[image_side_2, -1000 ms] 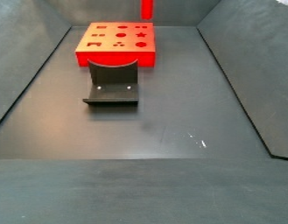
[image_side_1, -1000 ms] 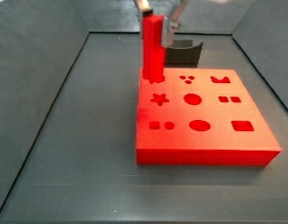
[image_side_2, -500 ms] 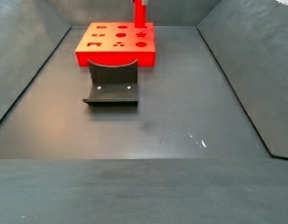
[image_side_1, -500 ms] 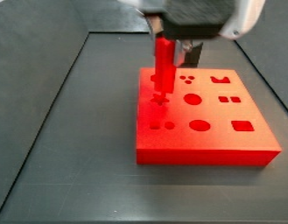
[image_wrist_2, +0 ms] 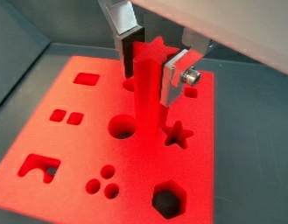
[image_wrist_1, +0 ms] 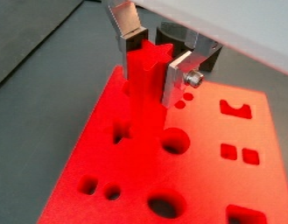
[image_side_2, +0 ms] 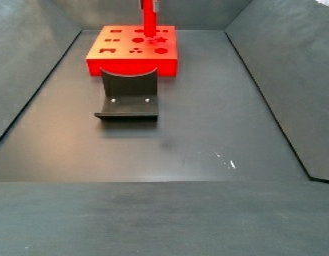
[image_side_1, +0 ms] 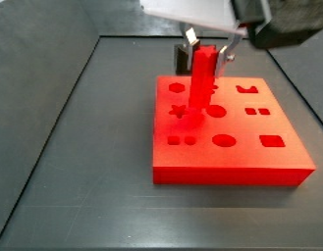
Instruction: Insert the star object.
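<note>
Red throughout: long slim bright red peg, the star object (image_wrist_2: 144, 87), upright over big flat red block with shaped holes (image_wrist_2: 64, 140). Silver-plated two-finger gripper (image_wrist_2: 156, 54) above the block, clamped on the peg's upper end, dark pad pressed against one flank, silver plate against the other in both wrist views. Peg's lower end low against the block's top face (image_wrist_1: 140, 131); touching or just above, not clear from any view. Star-shaped hole (image_wrist_2: 177, 135) just beside the peg's foot in a wrist view, round hole (image_wrist_2: 122, 129) on the other side. From a side view, peg (image_side_1: 199, 83) over the block's rear half (image_side_1: 275, 162); farther off, same peg (image_side_2: 148, 20) above the block (image_side_2: 113, 66), dark grey curved holder (image_side_2: 128, 97) in front of it, with a gap of floor between.

Judgement: alignment stage, insertion not yet made. For a good result: shift sideways toward the star hole before pressing; match peg points to hole points by a wrist twist; keep the bar plumb; descend slowly; avoid forcing against solid surface; loosen only once seated.
</note>
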{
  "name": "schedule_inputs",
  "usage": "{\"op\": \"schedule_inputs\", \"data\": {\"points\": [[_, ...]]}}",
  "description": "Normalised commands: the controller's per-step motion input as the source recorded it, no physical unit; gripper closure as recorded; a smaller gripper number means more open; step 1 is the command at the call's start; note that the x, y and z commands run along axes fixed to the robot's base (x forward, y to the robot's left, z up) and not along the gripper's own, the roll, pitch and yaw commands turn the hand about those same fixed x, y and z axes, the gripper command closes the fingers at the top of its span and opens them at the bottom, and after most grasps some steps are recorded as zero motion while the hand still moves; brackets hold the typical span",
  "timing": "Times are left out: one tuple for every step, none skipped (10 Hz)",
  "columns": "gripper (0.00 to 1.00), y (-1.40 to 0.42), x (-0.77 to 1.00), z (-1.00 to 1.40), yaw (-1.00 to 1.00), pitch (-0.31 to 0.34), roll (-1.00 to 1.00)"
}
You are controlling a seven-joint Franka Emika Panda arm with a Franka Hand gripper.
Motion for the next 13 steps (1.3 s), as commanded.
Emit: {"op": "schedule_inputs", "data": {"points": [[1.0, 0.28, -0.25, 0.05, 0.11, 0.04, -0.17], [1.0, 0.17, -0.09, 0.0, 0.4, 0.066, -0.28], [1.0, -0.07, 0.0, -0.03, 0.49, 0.0, -0.09], [1.0, -0.25, 0.03, -0.05, 0.47, 0.0, 0.0], [1.0, -0.26, 0.0, -0.13, 0.23, -0.003, 0.07], [1.0, -0.23, -0.07, -0.11, 0.0, -0.001, 0.14], [1.0, -0.04, -0.06, -0.13, 0.0, -0.003, 0.1], [1.0, 0.0, -0.09, -0.1, 0.0, -0.02, 0.04], [1.0, 0.05, -0.04, -0.06, 0.04, -0.024, 0.0], [1.0, 0.07, -0.07, -0.03, 0.06, -0.021, 0.0], [1.0, 0.0, -0.17, -0.03, 0.0, -0.031, 0.0], [1.0, 0.0, -0.18, -0.17, 0.0, -0.083, 0.0], [1.0, 0.0, -0.24, -0.17, 0.0, -0.094, 0.0]]}}
